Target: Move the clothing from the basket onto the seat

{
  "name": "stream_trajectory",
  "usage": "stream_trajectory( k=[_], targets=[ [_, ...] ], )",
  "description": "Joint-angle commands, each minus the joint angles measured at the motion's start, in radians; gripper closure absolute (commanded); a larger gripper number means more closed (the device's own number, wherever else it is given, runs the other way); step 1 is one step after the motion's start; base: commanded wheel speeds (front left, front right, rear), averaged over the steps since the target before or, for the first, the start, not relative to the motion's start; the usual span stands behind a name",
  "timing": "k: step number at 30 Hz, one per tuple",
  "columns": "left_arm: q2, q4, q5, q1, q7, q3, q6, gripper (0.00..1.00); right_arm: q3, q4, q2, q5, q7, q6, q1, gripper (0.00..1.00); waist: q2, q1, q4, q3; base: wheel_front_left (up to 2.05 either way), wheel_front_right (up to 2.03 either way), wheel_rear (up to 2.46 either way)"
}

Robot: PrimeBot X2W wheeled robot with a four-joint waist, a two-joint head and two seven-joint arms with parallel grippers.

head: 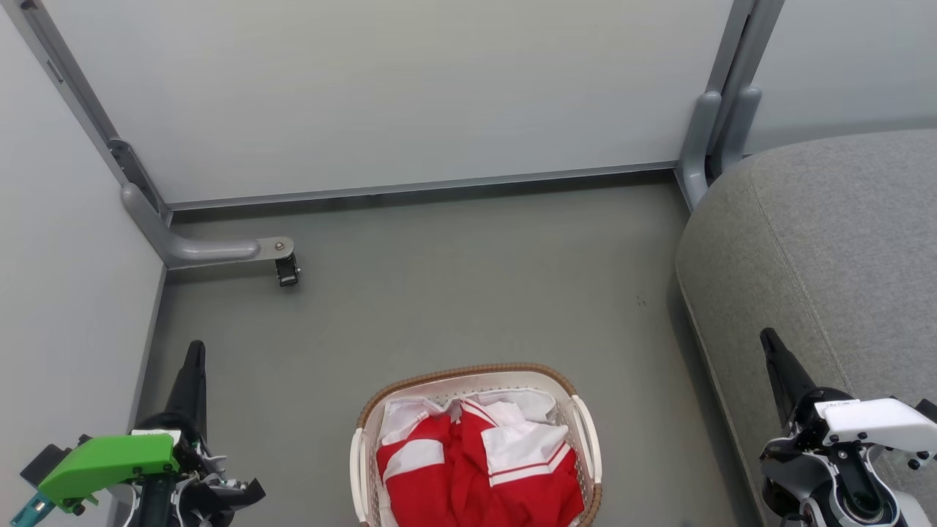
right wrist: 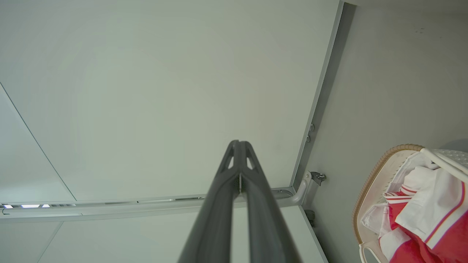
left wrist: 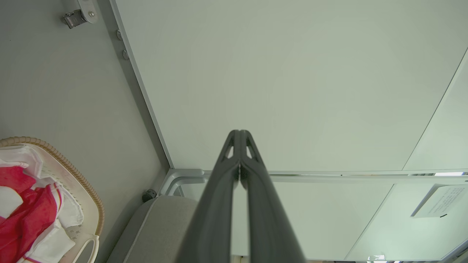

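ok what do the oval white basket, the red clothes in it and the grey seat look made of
Oval white basket: probably matte plastic, wall perforated; brown rim woven, maybe rattan.
Red and white clothing: soft cloth, crumpled in folds.
Big grey seat: woven upholstery fabric, matte, stitched seam.

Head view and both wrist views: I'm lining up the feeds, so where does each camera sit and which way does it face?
Head view: on the head, facing down at the floor, basket, clothing and seat; left tool and right tool show, both shut.
Left wrist view: on the left wrist, looking along its tool at a wall panel.
Right wrist view: on the right wrist, likewise.
Shared: all see the basket.
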Motion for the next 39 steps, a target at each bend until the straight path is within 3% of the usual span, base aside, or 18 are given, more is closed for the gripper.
stream_trajectory(
  k=[1,4,5,14,39],
  targets=[
    [0.000,0.001,0.008,-0.013,0.002,0.003,-0.006,1.00,-0.003,0.001,-0.003,-0.002,0.001,0.001,-0.006,1.00,0.0000,0.0000,0.000,0.000,0.00,0.00,0.00],
    [0.000,0.001,0.008,-0.013,0.002,0.003,-0.006,1.00,-0.003,0.001,-0.003,-0.002,0.001,0.001,-0.006,1.00,0.0000,0.0000,0.000,0.000,0.00,0.00,0.00],
    [0.000,0.003,0.000,0.001,0.000,-0.001,0.000,0.00,0.000,0.003,0.001,0.000,0.000,0.000,0.001,0.00,0.0000,0.0000,0.000,0.000,0.00,0.00,0.00],
    [0.008,0.034,0.055,0.000,-0.034,-0.018,0.001,0.00,0.020,0.023,-0.004,-0.047,-0.034,0.000,0.000,0.00,0.0000,0.0000,0.000,0.002,0.00,0.00,0.00],
    [0.045,0.063,0.561,-0.035,-0.142,-0.075,-0.001,0.00,0.086,0.030,-0.027,-0.505,-0.143,0.000,-0.048,0.00,0.0000,0.0000,0.001,0.019,0.00,0.00,0.00]
  ],
)
